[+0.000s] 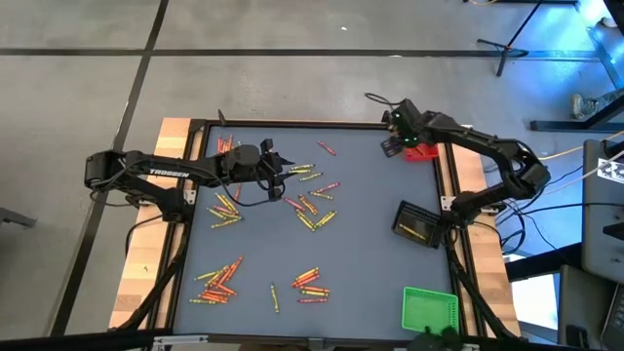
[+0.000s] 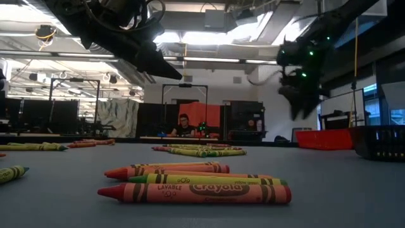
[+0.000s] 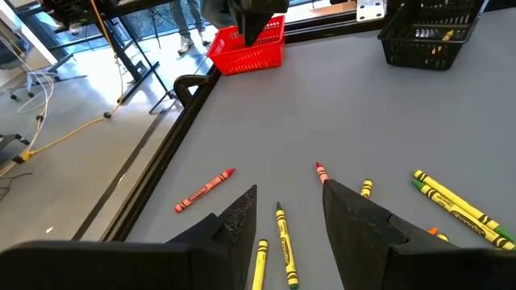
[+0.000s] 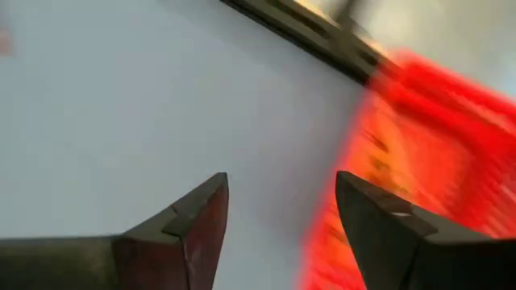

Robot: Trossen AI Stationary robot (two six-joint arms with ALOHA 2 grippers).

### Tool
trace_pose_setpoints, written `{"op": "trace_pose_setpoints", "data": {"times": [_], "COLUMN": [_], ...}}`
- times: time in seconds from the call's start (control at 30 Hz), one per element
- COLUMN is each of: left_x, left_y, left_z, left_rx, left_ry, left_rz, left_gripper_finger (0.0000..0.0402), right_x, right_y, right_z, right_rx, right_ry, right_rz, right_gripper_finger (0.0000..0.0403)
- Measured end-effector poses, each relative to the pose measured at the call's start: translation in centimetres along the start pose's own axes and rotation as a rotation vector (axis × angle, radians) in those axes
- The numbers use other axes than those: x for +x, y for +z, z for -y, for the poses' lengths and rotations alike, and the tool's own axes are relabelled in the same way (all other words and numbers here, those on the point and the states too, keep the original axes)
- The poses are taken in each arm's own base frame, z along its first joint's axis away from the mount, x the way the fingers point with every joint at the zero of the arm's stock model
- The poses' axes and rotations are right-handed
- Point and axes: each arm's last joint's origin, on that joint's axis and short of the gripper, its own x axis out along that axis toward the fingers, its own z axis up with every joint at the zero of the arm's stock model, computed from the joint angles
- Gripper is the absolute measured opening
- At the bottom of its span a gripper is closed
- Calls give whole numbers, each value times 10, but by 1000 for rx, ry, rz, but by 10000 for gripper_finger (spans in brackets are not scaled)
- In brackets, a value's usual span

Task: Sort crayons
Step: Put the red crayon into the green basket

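Grey mat over the whole table (image 1: pixel 370 244), boxed in by a dark frame on a plywood base, and that's the sorting floor. Three baskets are parked along the right side so the right arm can reach them: red basket (image 1: pixel 394 148) at the far corner, black basket (image 1: pixel 414 225) mid-edge, green basket (image 1: pixel 430 309) at the near corner. The black one already has some yellow sticks in it, as far as the left wrist view shows.

The right gripper (image 1: pixel 395 125) is on the move right at the red basket with its jaws apart and nothing between them. My guess is a red one belongs there, which would explain why it's moving quickly by that corner. The left gripper (image 1: pixel 277 162) sits well above the far-left middle of the mat, jaws also apart and empty, with a yellow crayon (image 3: pixel 283 238) lying on the mat between the fingertips and a red crayon (image 3: pixel 204 190) just off to the side. Doesn't look lined up for a pick.

The crayons (image 1: pixel 310 210) are mostly still loose: a bunch in the middle, clusters near the left edge and along the near side. So, early days.

Room behind is an open lab, concrete floor, ceiling strip lights, and a person seated at a desk in the back.
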Motion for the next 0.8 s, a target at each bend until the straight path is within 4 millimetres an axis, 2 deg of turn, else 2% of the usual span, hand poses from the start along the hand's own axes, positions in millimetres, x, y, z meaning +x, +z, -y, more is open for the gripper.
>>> {"op": "trace_pose_setpoints", "data": {"times": [0.2,0.4,0.6,0.8], "left_x": [0,0,0,0], "left_y": [0,0,0,1], "left_z": [0,0,0,0], "left_rx": [0,0,0,0], "left_ry": [0,0,1,1], "left_rz": [0,0,3,8], "left_gripper_finger": [128,128,127,127], "right_x": [3,34,68,94], "right_y": [16,21,30,45], "right_z": [-48,-87,-108,-121], "right_rx": [-128,-272,-349,-426], "right_ry": [202,343,376,366], "right_rz": [232,311,312,212], "right_gripper_finger": [225,210,192,166]}}
